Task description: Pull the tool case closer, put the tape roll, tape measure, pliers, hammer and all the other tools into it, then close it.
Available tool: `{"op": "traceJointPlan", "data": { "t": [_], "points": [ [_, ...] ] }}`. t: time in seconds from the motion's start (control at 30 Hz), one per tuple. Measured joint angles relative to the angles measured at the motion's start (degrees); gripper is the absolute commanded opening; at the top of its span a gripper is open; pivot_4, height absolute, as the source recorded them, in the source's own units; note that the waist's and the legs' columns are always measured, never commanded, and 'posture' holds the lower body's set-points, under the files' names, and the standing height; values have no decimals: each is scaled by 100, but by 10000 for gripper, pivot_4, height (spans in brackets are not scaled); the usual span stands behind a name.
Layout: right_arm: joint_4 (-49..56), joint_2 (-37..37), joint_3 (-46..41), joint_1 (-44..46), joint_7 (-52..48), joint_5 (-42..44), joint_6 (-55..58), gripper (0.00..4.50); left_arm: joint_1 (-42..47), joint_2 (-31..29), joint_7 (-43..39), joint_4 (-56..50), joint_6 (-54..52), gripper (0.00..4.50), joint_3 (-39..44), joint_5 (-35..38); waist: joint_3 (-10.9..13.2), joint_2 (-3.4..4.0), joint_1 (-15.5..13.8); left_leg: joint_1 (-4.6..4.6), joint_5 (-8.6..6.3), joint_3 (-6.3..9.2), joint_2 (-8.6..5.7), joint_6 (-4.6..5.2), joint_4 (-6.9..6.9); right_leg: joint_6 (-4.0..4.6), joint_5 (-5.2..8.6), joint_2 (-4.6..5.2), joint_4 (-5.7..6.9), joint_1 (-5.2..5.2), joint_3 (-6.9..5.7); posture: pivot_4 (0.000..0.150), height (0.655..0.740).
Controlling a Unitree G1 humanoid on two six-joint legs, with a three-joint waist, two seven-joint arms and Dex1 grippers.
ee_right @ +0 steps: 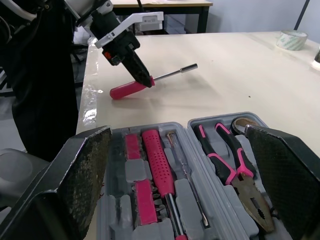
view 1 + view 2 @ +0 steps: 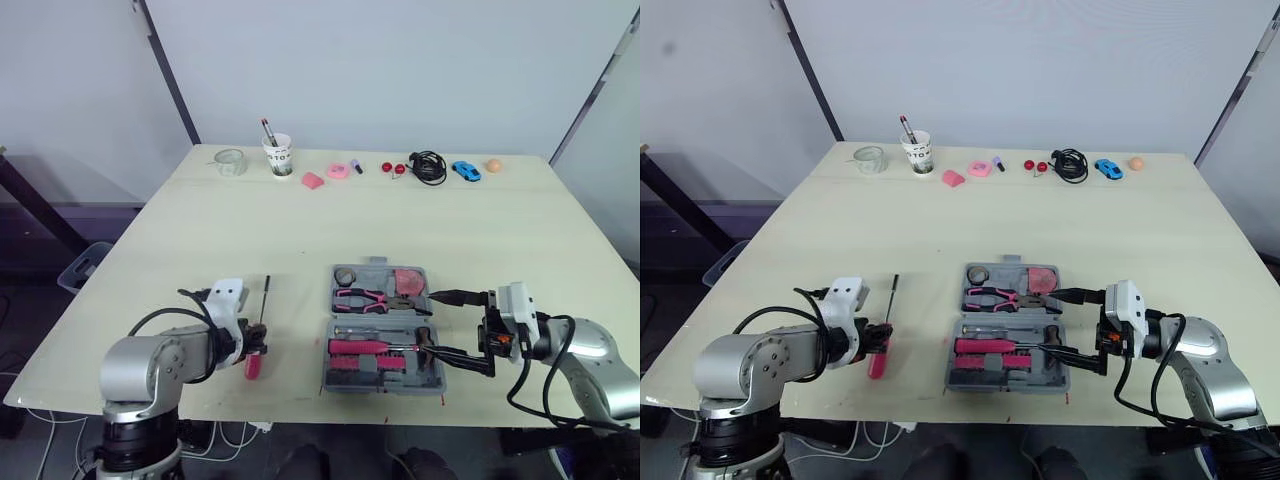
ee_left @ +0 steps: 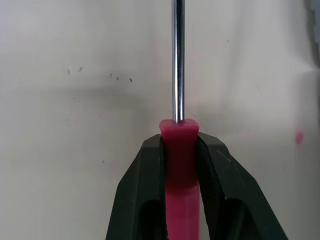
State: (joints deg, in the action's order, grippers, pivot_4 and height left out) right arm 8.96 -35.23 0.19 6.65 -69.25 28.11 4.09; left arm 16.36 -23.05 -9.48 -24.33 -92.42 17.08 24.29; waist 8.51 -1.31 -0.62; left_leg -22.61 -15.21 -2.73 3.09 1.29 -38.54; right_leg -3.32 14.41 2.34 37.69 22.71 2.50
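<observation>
The grey tool case (image 2: pixel 437 378) lies open near the table's front edge. It holds pink-handled pliers (image 2: pixel 365 298), a pink-handled hammer (image 2: pixel 372 347), a pink tape measure (image 2: pixel 408 279) and a small dark ring (image 2: pixel 344 275). A screwdriver (image 1: pixel 170 74) with a pink handle and a steel shaft is held just over the table left of the case. My left gripper (image 3: pixel 179 142) is shut on that handle (image 3: pixel 179 170), just behind the shaft. My right gripper (image 2: pixel 430 323) stands open at the case's right side, and its fingers (image 1: pixel 85 175) spread wide over the tools.
Along the far edge stand a clear roll-like ring (image 2: pixel 230 161), a cup with pens (image 2: pixel 278 155), small pink pieces (image 2: pixel 312 181), red balls (image 2: pixel 392 167), a black cable (image 2: pixel 428 166), a blue toy car (image 2: pixel 466 170) and an orange ball (image 2: pixel 494 165).
</observation>
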Motion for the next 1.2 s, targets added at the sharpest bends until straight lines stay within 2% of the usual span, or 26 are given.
{"op": "traceJointPlan", "data": {
  "t": [0.07, 0.13, 0.17, 0.2, 0.23, 0.3, 0.33, 0.5, 0.6, 0.67, 0.7, 0.9, 1.2],
  "points": [
    [17, 0, 0, -7, 17, 0, 12, 45000, 35, 32, 4, 57, 0, 14128, 33, -11, 0, 0, 1, 0, 0, 0, 0, 0, 0, 0, 0, 0, 0, 0, 0, 1500, 7400],
    [32, -1, 0, -7, 29, 1, 25, 45000, 47, 31, 12, 100, 0, 20391, 30, -72, 0, 0, 3, 0, 0, 0, 0, -1, 0, 0, 0, 0, 0, 0, 0, 1500, 7400],
    [32, -1, 0, -7, 39, 1, 29, 45000, 47, 32, 13, 109, 0, 27345, 30, -103, 0, 0, 3, 0, 0, 0, 0, -1, 0, 0, 0, 0, -1, 0, 0, 1500, 7400],
    [32, -1, 0, -7, 42, 1, 31, 45000, 48, 32, 13, 110, 0, 27345, 30, -112, 0, 0, 3, 0, 0, 0, 0, -1, 0, 0, 0, 0, -1, 0, 0, 1500, 7400],
    [32, -1, 0, -7, 46, 1, 32, 45000, 49, 32, 13, 111, 0, 32582, 30, -122, 0, 0, 3, 0, 0, 0, 0, -1, 0, 0, 0, 0, -2, 0, 0, 1500, 7400],
    [33, -3, 0, -7, 57, 1, 36, 45000, 48, 19, -2, 110, 52, 38289, 2, -180, 0, 0, 3, 0, 0, 0, 0, -1, 0, 0, 0, 0, -1, 0, 0, 1500, 7400],
    [34, -3, 0, -8, 57, 1, 37, 45000, 45, 18, -2, 106, 104, 43896, -20, -199, 0, 0, 3, 0, 0, 0, 0, -1, 0, 0, 0, 0, -2, 0, 0, 1500, 7400],
    [69, -9, -6, -37, 59, 1, 38, 45000, -162, 83, 74, -45, 402, 44543, -71, -343, 0, 0, 7, 0, 0, 3, 1, -1, 3, 0, 0, 3, -4, 0, 4, 1500, 7400],
    [83, -4, -1, -112, 61, 0, 35, 45000, -906, 311, 143, -304, 1436, 44543, -455, -559, 0, 0, 16, -1, 0, 4, 0, -2, 5, 1, 0, 10, -7, 1, 5, 1500, 7400],
    [84, -4, -1, -113, 62, 0, 34, 45000, -1067, 391, 196, -323, 1739, 44543, -511, -637, 0, -1, 15, -1, 0, 3, -1, -2, 5, 9, 4, 11, -9, 1, 6, 1500, 7400],
    [84, -3, -1, -114, 64, -1, 31, 45000, -1280, 550, 268, -319, 2340, 44543, -585, -790, 0, 0, 13, 0, 0, 4, -1, -2, 5, 21, 11, 14, -8, 1, 7, 1500, 7400],
    [84, -3, -1, -112, 52, -2, 19, 45000, -1561, 842, 312, -1, 3813, 44543, -712, -1067, 0, -1, -4, -1, 0, 0, -4, -1, 5, 23, 12, 15, -13, 0, 7, 1500, 7400],
    [82, -3, -1, -112, -5, -7, -5, 45000, -1726, 1002, 352, 483, 4556, 44543, -897, -1343, 0, 0, -4, -3, 0, -3, -5, -1, 5, 21, 12, 14, -13, 0, 2, 1500, 7400]
  ]
}}
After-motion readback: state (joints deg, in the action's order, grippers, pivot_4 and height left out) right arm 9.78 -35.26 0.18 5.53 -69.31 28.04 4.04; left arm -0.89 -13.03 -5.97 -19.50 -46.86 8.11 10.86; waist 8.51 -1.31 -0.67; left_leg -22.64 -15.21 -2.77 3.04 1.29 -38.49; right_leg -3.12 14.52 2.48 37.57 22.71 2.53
